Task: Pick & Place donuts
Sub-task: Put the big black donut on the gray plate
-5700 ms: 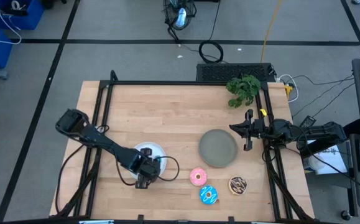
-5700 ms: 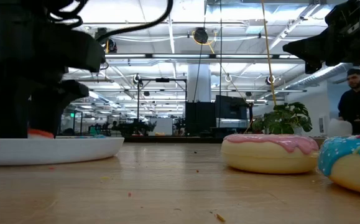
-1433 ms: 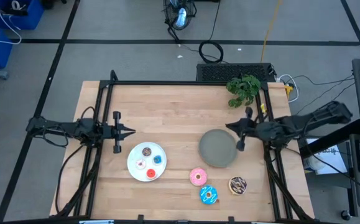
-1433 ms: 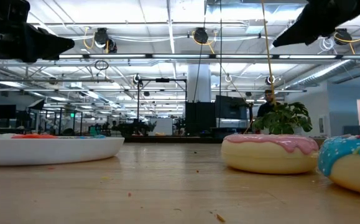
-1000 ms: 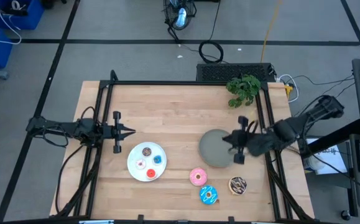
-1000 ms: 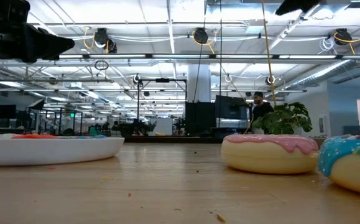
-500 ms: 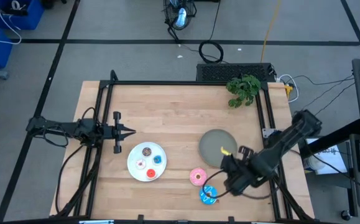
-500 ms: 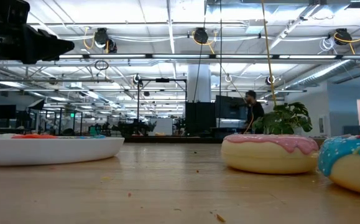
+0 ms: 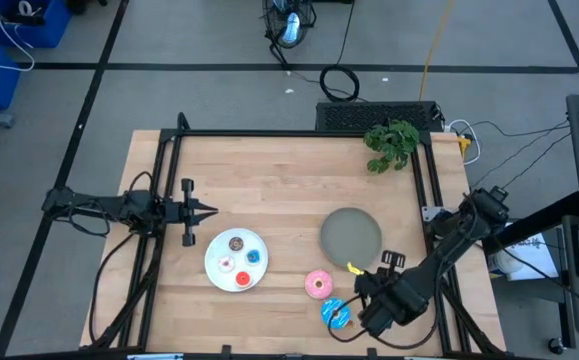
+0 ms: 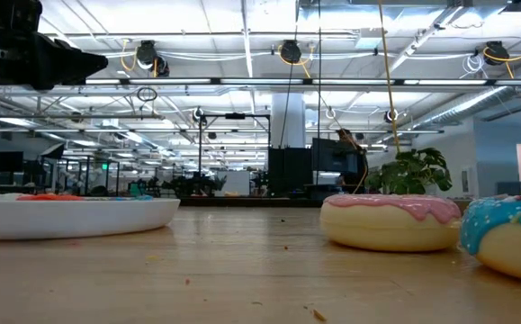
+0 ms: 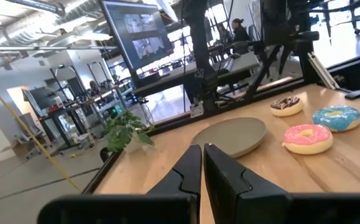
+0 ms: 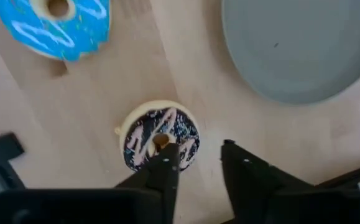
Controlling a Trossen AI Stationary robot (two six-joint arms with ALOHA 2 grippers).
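My right gripper (image 12: 198, 155) is open and points down over the brown drizzled donut (image 12: 160, 140) near the table's near right corner. One fingertip shows over the donut's hole and the other beyond its rim. In the high view the right arm (image 9: 381, 297) hides this donut. The blue donut (image 9: 335, 313) and the pink donut (image 9: 318, 284) lie flat on the wood beside it. Tiny donuts sit on the white plate (image 9: 219, 250). My left gripper (image 9: 209, 211) waits shut above the table's left side.
The empty grey plate (image 9: 350, 237) lies just beyond the three larger donuts. A green plant (image 9: 390, 142) stands at the far right corner. Black frame rails run along the left and right edges. Bare wood fills the table's far middle. A person (image 10: 348, 155) moves in the room behind.
My right arm has swung from above the grey plate's right edge toward the table's near edge and come down over the brown donut, tipping its gripper to point downward. The donuts have not moved. The person in the background has walked leftward.
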